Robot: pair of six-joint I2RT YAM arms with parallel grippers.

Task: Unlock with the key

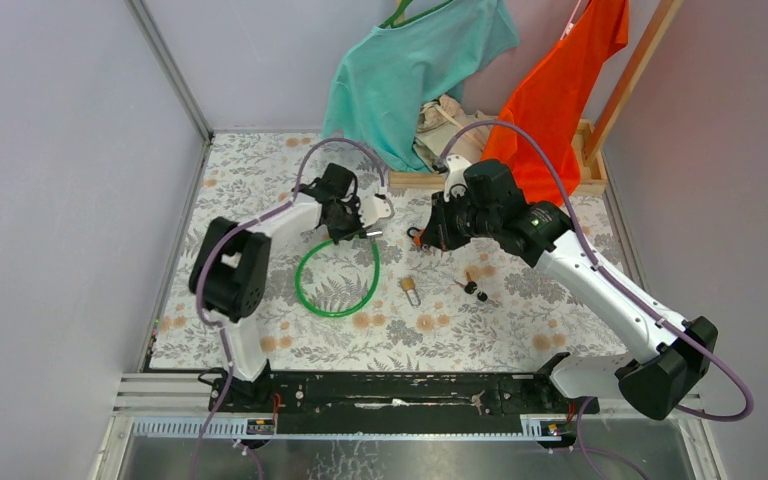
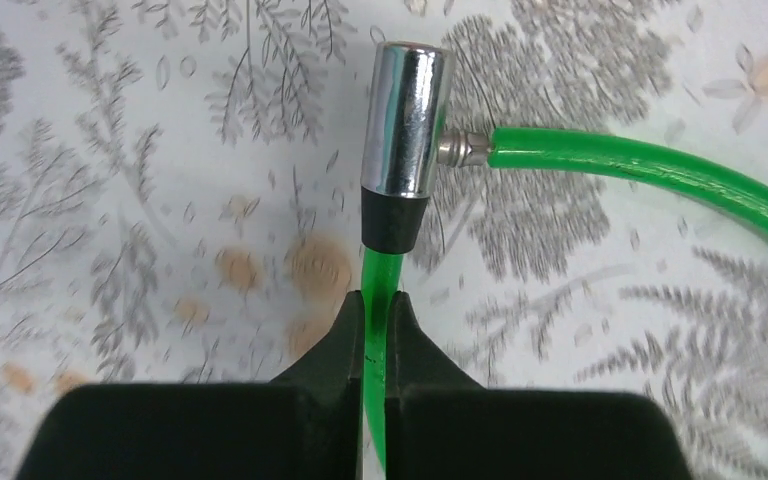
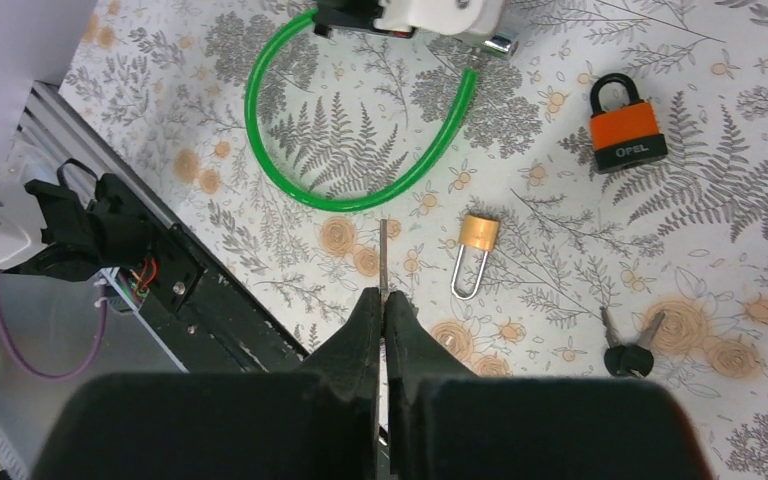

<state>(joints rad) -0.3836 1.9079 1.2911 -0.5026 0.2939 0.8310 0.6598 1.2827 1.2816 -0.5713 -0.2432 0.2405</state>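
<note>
- Right tool [image 3: 383, 298] is clenching a thin silver blade [image 3: 383, 255]. The blade is sticking straight out past the fingertips. Any head it has is hidden between them, so I cannot tell what kind of key it is.
- Left tool [image 2: 375, 300] is gripping the green cable [image 2: 640, 165] just under the black collar of its chrome barrel [image 2: 405, 120].
- Loose on the tabletop [image 3: 750, 90], the key [image 3: 627, 355] is lying with its black head touching a twin's, and nothing is holding it.
- In the right wrist view it is sitting off to the right of the right tool, beyond the brass padlock [image 3: 478, 235].
- Long axis: the two blades are splaying into a V, pointing roughly toward the orange padlock [image 3: 627, 135], which is lying well apart from them.
- In the top view the pair is lying on the right arm's side, toward the near edge from that tool. The left arm is sitting farther off and is busy with the cable, so the right arm is the nearer one.
- Judgement: the right tool is already carrying something, so reaching for the key is probably going to mean setting the blade down first.
</note>
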